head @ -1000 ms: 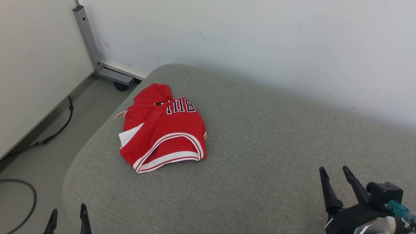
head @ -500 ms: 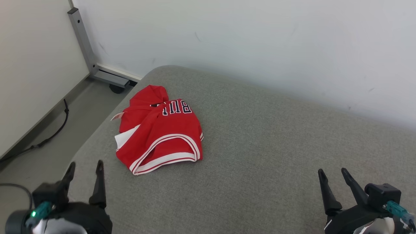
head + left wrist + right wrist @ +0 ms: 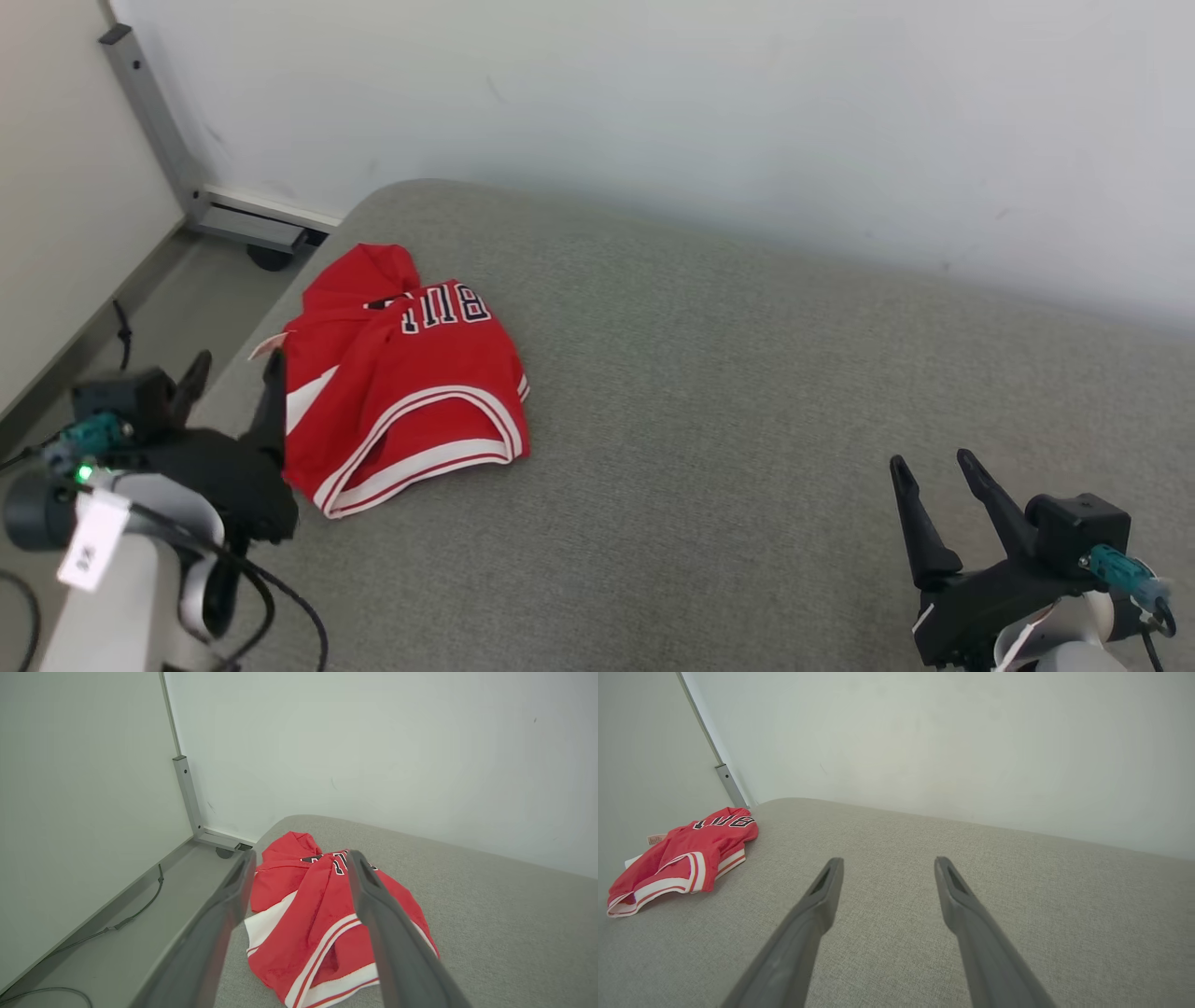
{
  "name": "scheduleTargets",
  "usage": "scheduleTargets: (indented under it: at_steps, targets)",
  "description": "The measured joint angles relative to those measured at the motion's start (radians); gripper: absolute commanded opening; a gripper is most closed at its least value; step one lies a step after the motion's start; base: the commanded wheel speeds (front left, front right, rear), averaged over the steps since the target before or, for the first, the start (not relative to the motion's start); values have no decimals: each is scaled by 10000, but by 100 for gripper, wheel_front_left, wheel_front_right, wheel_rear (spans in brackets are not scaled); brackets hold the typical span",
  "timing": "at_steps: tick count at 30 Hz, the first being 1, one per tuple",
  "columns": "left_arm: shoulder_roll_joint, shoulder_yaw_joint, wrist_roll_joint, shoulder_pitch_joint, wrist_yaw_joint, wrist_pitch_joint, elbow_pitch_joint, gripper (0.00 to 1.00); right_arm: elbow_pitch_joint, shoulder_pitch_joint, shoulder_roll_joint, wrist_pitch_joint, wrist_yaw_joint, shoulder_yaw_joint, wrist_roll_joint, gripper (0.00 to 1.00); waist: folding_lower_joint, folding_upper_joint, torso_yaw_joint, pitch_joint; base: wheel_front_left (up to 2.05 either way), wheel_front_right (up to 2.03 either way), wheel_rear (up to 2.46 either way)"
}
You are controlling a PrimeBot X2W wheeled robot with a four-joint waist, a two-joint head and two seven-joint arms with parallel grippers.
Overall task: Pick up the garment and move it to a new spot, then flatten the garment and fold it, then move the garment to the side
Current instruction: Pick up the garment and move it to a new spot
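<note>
Left claw (image 3: pixel 238 366): spread wide, pinching nothing. Hovers just beside the left edge of the red garment (image 3: pixel 411 383), fingers aimed at it. Frames the bunched cloth between both fingers in the left wrist view. Right claw (image 3: pixel 932 462): likewise spread and empty, low over the grey cushion (image 3: pixel 747 373), well apart from the garment.

Garment: crumpled in a loose heap near the cushion's left edge, toward the far corner by the wall (image 3: pixel 653 93).

Progress, as a judgement: at the very start. No grasp yet, no lift, no move to a new spot. No flattening, no fold, no setting aside. Looks like the approach for the first pick, by the left claw. All the rest left to do.

Hard to make out:
- Contact between the left claw's inner finger and the cloth. Overlaps the garment's edge in the head view; cannot tell touching from just short.
- Lettering (image 3: pixel 446 311) on the cloth: upside down, partly tucked into a fold, readable only in part.
- Neck opening, armholes and hem: not separable in the heap.
- Small pale tag (image 3: pixel 264 347) at the left edge: too small to read.
- Both arms: cut off by the bottom of the head view.
</note>
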Motion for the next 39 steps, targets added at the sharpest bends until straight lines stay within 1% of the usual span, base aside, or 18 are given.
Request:
scheduleTargets:
  at_steps: [3,6,8,10,14,16,19,25,29,39]
  targets:
    - [157,123,-113,-612,-159,167,627,100,-27,-164,-6,8,6,38,-33,100,0,0,-232,104,0,0,0]
    - [173,244,-662,-1152,-301,443,1407,100,-23,-225,-13,63,15,71,-88,100,0,0,-465,209,0,0,0]
    - [148,330,-1112,-1483,-395,731,1971,100,-36,-308,-15,88,82,109,-94,100,0,0,-614,281,0,0,0]
    - [165,479,-1346,-1770,-418,976,2499,100,-79,-364,-15,100,90,161,-157,100,0,0,-759,356,0,0,0]
    - [466,500,-1572,-2436,-495,1344,3242,100,-171,-512,-63,188,102,199,-244,100,0,0,-1038,529,0,0,0]
    - [497,510,-1758,-2884,-497,1570,3597,100,-303,-580,-136,240,102,211,-276,100,0,0,-1157,641,0,0,0]
    - [652,393,-1758,-3299,-506,1847,4027,100,-347,-686,-215,347,104,268,-355,100,0,0,-1328,834,0,0,0]
    - [798,518,-2213,-3929,-506,2414,4989,100,-692,-1015,-334,529,102,305,-518,100,1,0,-1658,1290,0,0,0]
    - [1076,485,-2268,-4036,-508,2794,5427,100,-865,-1220,-357,625,102,337,-560,100,1,0,-1900,1609,0,0,0]
    - [1465,-56,-2483,-4392,-510,3693,6234,100,-1118,-1657,-533,802,90,299,-700,100,0,0,-2434,2357,0,0,0]
